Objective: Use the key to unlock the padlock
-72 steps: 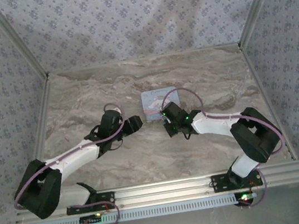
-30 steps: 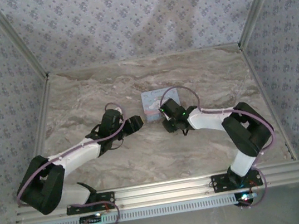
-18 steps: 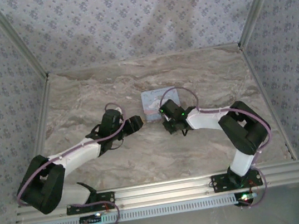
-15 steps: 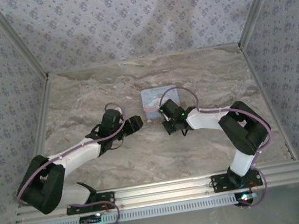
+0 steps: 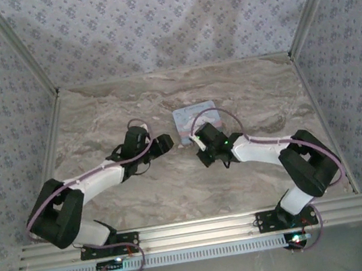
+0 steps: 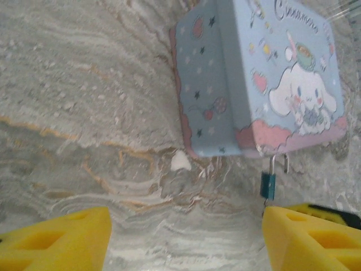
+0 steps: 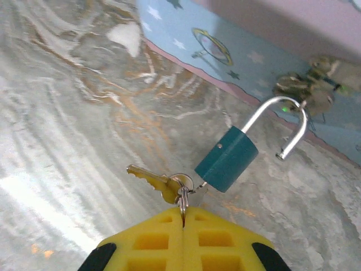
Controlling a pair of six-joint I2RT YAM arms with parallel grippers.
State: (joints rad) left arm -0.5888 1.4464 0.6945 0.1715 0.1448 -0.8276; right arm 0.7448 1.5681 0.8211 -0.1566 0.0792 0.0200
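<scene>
**Padlock hooked on the tin, shackle sprung**

Has the left gripper spread wide and empty, facing the light-blue tin. Shows the padlock hanging from the tin's latch, with one shackle leg free. Pinches the key ring in the right gripper, fingers pressed together, with a brass key on it.

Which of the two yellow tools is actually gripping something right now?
The right tool: it is pinched shut on the key ring beside the teal padlock. The left tool gapes wide open, holding nothing.
</scene>
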